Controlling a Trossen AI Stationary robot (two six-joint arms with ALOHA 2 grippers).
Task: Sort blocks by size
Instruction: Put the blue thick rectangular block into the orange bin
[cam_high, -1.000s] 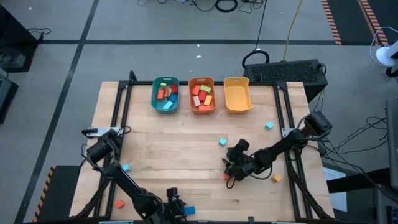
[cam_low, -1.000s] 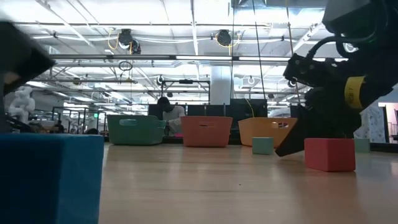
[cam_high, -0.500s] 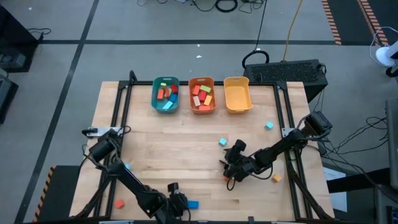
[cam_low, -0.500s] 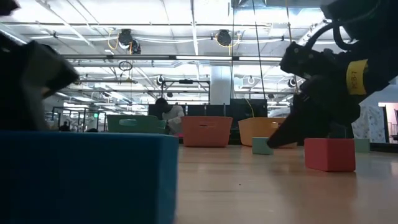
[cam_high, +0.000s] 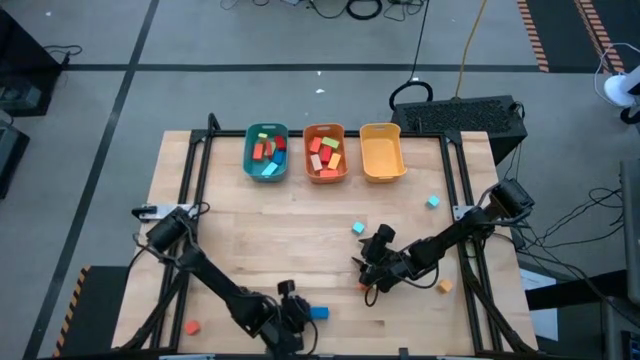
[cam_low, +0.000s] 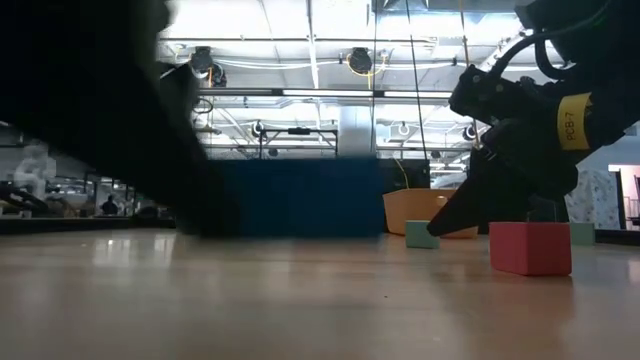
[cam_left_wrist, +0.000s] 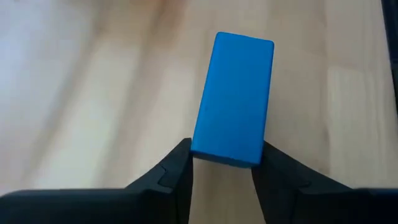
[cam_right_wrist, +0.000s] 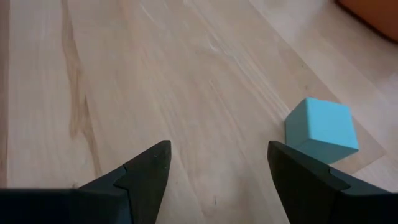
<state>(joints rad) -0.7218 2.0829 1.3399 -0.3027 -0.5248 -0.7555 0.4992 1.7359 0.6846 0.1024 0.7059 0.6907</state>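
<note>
Our left gripper (cam_left_wrist: 221, 163) has just closed its fingers on the blue bar (cam_left_wrist: 234, 98) and carried it away from the table's (cam_high: 300, 225) near edge; our right gripper (cam_right_wrist: 217, 165) hovers mid-table, fingers wide.

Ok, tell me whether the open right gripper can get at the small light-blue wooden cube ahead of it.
Probably yes: the right gripper is open, the light-blue cube sits just ahead, slightly off-centre, on bare table.
</note>
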